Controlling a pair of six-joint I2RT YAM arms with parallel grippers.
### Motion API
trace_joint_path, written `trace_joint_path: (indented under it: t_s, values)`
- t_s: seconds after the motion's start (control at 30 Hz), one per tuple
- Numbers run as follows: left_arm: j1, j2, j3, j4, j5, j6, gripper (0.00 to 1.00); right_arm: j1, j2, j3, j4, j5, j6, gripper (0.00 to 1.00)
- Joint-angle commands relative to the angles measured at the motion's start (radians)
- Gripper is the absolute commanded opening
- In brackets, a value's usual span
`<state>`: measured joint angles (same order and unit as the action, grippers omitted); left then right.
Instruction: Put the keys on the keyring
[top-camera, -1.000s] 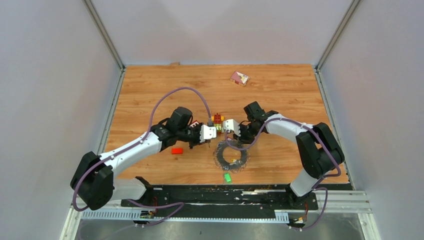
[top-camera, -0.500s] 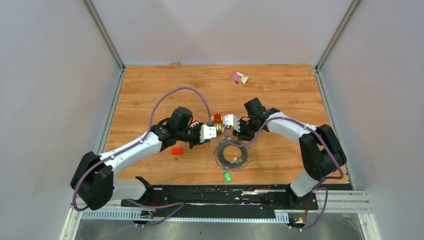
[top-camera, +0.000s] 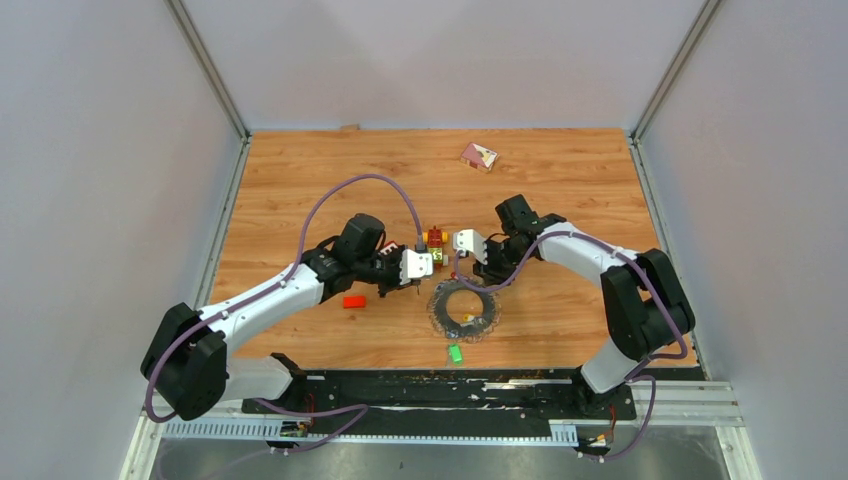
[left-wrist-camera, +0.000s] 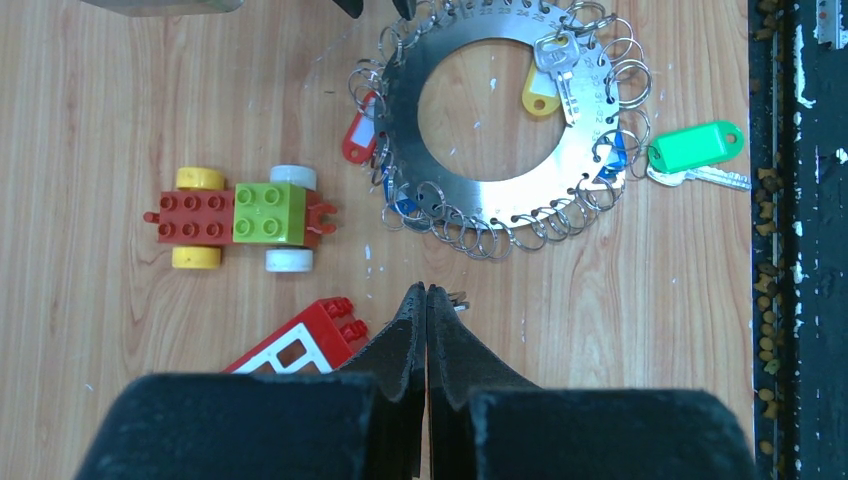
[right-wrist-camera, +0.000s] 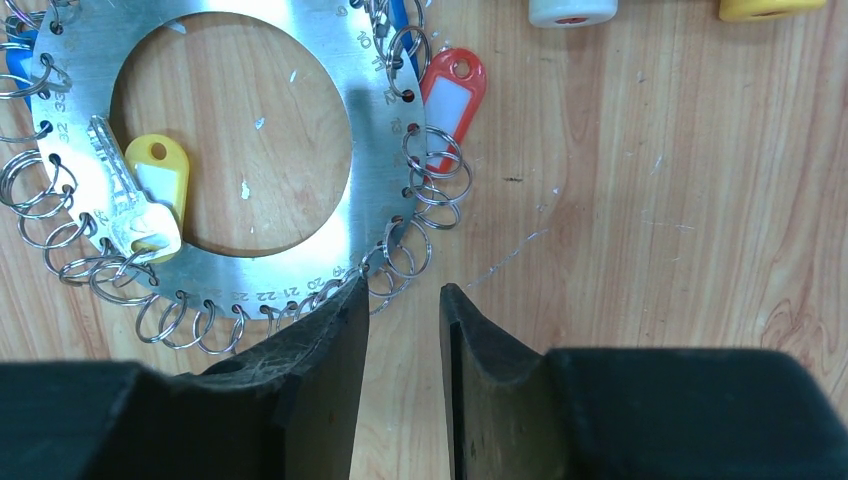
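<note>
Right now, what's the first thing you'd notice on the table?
The shiny keyring, a steel disc fringed with little wire loops, lies on the wooden table toward its near edge. A green-tagged key lies beside it on the near side, and a toy car of red and green bricks sits on the far side.

Keyring (left-wrist-camera: 497, 205) silver; keys (left-wrist-camera: 697, 146) tagged yellow, red, green, blue; toy car (left-wrist-camera: 268, 212) red-green, yellow-white wheels.
</note>
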<state>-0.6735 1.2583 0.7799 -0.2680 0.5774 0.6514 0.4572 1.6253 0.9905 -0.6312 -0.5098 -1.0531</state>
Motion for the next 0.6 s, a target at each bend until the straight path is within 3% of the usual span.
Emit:
trace_joint_path:
  t_s: [0.0, 0.57]
  values:
    - [0.003, -0.020, 0.003, 0.020, 0.024, -0.013, 0.00, 0.001, 0.004, 0.029, 0.012, -0.021, -0.031, 0.33]
    - [0.003, -0.021, 0.004, 0.016, 0.027, -0.009, 0.00, 0.022, 0.055, 0.030, 0.048, -0.012, -0.043, 0.32]
